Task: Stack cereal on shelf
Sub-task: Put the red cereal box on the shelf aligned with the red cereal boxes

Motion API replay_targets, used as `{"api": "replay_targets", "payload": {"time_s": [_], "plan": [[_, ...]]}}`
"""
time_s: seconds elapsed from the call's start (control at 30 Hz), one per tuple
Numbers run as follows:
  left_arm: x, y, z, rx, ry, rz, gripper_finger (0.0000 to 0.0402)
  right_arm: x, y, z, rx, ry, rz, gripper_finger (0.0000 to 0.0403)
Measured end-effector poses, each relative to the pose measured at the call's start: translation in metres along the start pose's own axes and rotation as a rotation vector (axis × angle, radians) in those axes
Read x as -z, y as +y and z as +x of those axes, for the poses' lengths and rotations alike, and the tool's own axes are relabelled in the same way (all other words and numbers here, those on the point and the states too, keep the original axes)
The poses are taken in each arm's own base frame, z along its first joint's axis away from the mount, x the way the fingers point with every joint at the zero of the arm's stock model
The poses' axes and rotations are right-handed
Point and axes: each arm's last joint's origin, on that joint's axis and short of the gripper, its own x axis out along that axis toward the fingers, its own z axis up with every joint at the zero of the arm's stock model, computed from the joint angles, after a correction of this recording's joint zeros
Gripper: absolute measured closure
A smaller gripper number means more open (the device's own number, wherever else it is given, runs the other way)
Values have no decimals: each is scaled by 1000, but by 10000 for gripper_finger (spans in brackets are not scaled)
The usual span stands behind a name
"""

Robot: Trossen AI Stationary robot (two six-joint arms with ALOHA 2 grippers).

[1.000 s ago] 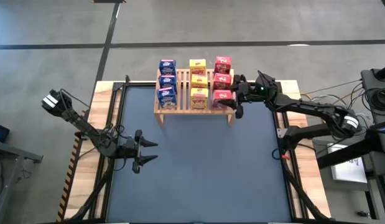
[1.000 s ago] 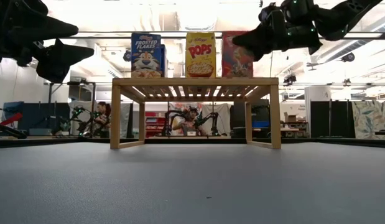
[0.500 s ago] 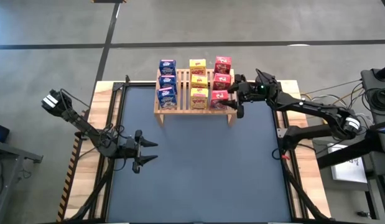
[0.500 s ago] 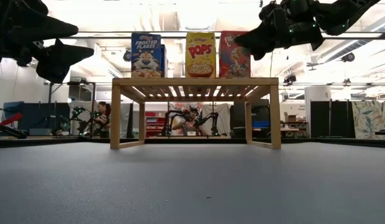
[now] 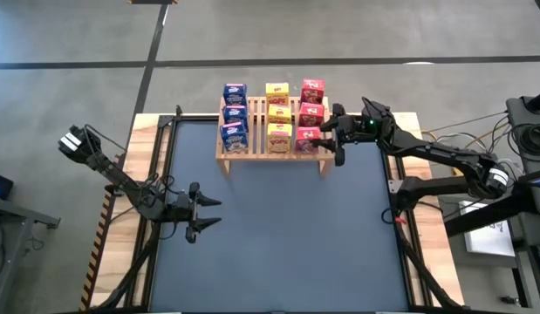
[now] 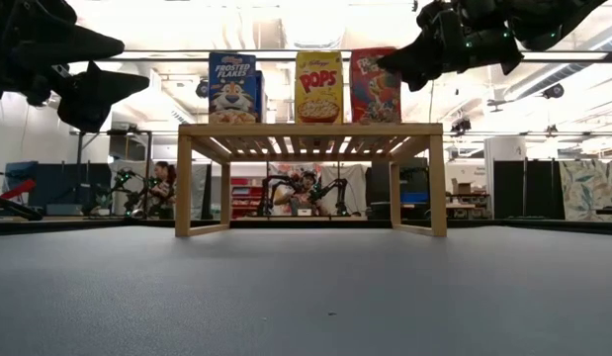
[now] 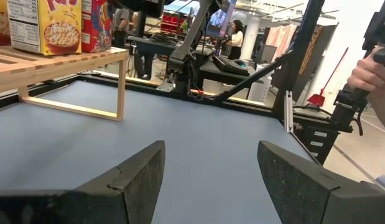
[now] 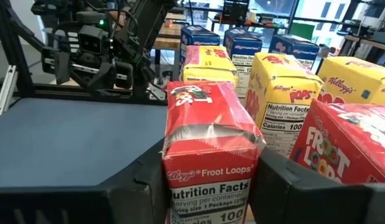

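Nine cereal boxes on shelf (image 5: 271,146): blue Frosted Flakes (image 6: 232,89), yellow Pops (image 6: 319,88), red Froot Loops (image 8: 208,155). Right hand (image 8: 208,186) straddles front red box, fingers at its sides; contact unclear. Left hand (image 5: 208,212) wide, over desk (image 5: 278,244).

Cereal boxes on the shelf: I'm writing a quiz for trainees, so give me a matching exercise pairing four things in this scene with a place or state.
Things:
1. blue boxes
2. yellow boxes
3. front red box
4. left gripper

Places or states:
A. middle row of the shelf
B. between the right gripper's jaws
C. open, over the bare mat, away from the shelf
D. row on the shelf's left-arm side

Pairs: 1-D, 2-A, 3-B, 4-C
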Motion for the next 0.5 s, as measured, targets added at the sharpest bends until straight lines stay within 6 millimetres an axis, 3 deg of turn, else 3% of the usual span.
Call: {"api": "replay_targets", "payload": {"time_s": [0.5], "plan": [[1, 0, 0, -1, 4, 4, 161, -7, 3, -8, 25, -14, -32, 256]]}}
